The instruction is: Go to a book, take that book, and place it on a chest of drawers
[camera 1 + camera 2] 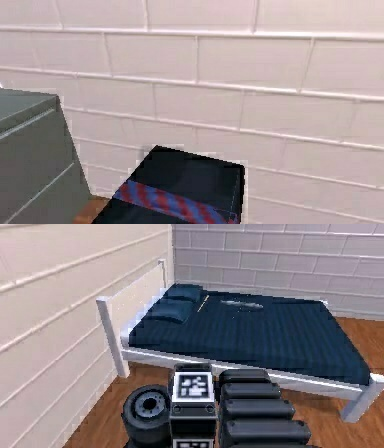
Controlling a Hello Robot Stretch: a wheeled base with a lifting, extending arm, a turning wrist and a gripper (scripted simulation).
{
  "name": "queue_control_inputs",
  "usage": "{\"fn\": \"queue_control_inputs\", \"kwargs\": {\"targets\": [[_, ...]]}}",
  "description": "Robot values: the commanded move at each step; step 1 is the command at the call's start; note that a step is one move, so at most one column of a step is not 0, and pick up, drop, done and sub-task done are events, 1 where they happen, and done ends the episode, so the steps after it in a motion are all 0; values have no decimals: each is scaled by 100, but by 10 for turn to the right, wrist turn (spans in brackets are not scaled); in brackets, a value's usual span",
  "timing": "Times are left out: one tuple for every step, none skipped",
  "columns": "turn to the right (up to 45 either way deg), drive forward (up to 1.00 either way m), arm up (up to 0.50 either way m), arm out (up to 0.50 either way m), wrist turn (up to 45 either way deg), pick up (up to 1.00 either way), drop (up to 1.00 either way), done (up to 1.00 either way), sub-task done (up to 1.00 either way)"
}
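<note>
Arm [255, 412] cut off at the bottom edge, jaws hard to make out, can't tell whether they hold anything; bed [280, 329] beyond.

One bed [270, 334] with two pillows [184, 294], one grey cabinet [30, 160], and one dark block with a red-and-blue band [185, 180].

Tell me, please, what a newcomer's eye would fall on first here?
First, the large bed with dark blue bedding and a white frame, across the arm side view's middle. Next, in the forward view, a dark box with a red and blue striped band low in the middle, before a white brick wall, and a grey cabinet at the left edge.
</note>
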Motion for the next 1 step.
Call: {"fn": "queue_control_inputs", "kwargs": {"targets": [[0, 20, 0, 0, 0, 0, 0, 0, 0]]}}
